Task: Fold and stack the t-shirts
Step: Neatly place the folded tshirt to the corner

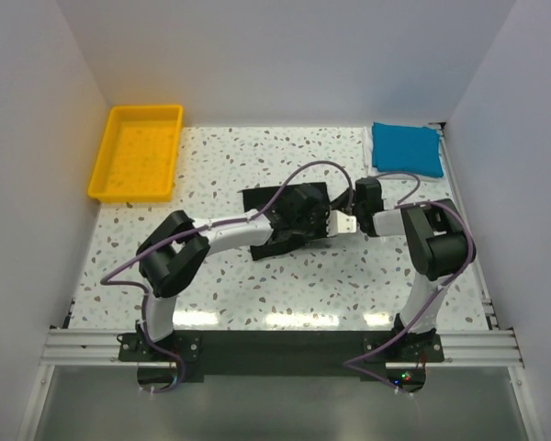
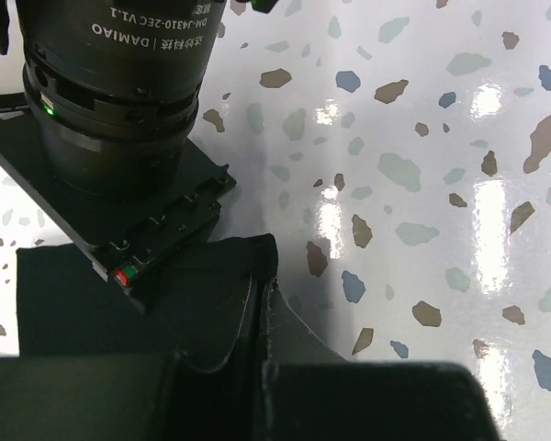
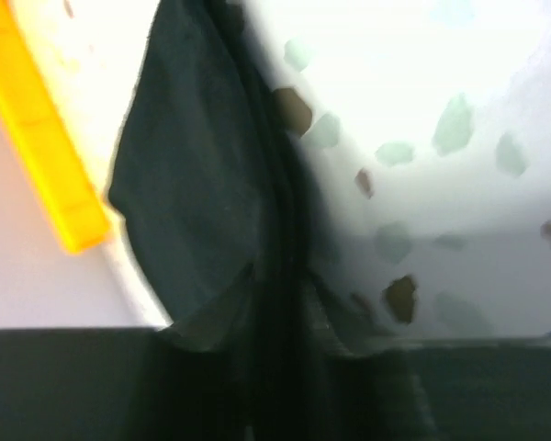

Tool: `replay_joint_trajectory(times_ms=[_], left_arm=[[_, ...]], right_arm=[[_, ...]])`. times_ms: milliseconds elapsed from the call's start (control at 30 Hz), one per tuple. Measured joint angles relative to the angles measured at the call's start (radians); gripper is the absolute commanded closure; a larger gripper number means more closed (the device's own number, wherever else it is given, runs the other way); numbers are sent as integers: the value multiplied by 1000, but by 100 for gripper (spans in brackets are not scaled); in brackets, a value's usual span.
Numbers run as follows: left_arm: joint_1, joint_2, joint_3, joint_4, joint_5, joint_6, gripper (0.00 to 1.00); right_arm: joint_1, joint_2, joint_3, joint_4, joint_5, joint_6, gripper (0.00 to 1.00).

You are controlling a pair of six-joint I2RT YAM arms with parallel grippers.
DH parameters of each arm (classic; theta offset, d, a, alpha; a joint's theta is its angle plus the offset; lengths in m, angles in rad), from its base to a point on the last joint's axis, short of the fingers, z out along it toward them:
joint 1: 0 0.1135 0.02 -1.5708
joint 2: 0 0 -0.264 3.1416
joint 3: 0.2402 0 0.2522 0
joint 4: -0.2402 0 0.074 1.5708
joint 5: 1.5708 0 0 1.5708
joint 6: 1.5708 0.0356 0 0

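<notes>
My left claw (image 2: pixel 263 369) is pressed almost closed, with only a thin seam between its fingers. A fold of the black t-shirt (image 2: pixel 202 312) comes out of that seam, so it has the cloth pinched. In its wrist view the fabric lies as a dark slab just ahead of the fingers, and the speckled desk (image 2: pixel 422 184) shows to the right of it. The wrist motor (image 2: pixel 119 92) of my right arm fills the upper left of that view, and its black mounting plate overlaps the shirt.

My right claw (image 3: pixel 275 377) faces the left one from the other side. Its wrist picture is blurred, but a thick bunch of the same black cloth runs down between the two fingers and fills the gap. I read it as clamped on the shirt.

From the overhead camera the two claws meet nose to nose near the middle of the desk, at the right-hand edge of the shirt. The shirt is mostly flat under them, with both its far left and near left corners showing. The blue t-shirt (image 1: pixel 406 149) lies folded in the far right corner, well apart from the black one. The yellow tray (image 1: pixel 129 196) sits in the far left corner.
</notes>
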Motion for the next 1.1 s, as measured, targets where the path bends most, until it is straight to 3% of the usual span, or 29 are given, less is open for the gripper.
replay_joint_trajectory(times_ms=[33, 100, 133, 200, 267, 367, 667, 900, 1100], left_arm=[[3, 0, 0, 1, 3, -6, 99], [7, 0, 0, 2, 3, -14, 81], [9, 0, 0, 5, 2, -14, 57], [15, -2, 3, 0, 15, -30, 39], [24, -6, 3, -7, 31, -59, 12], [46, -27, 1, -35, 61, -122, 2], [93, -194, -151, -82, 93, -255, 0], [88, -246, -276, -83, 92, -345, 0], [88, -246, -293, -89, 86, -388, 0]], right_arm=[[0, 7, 13, -21, 11, -18, 100], [0, 17, 60, -97, 19, -59, 100], [1, 23, 97, -143, 26, -98, 100], [5, 43, 185, -240, 41, -177, 100], [5, 76, 309, -343, 66, -290, 100], [5, 95, 464, -477, 111, -460, 100], [-20, 206, 835, -694, 260, -868, 100], [-64, 359, 1070, -771, 358, -1029, 100], [-92, 425, 1246, -829, 426, -1128, 100]])
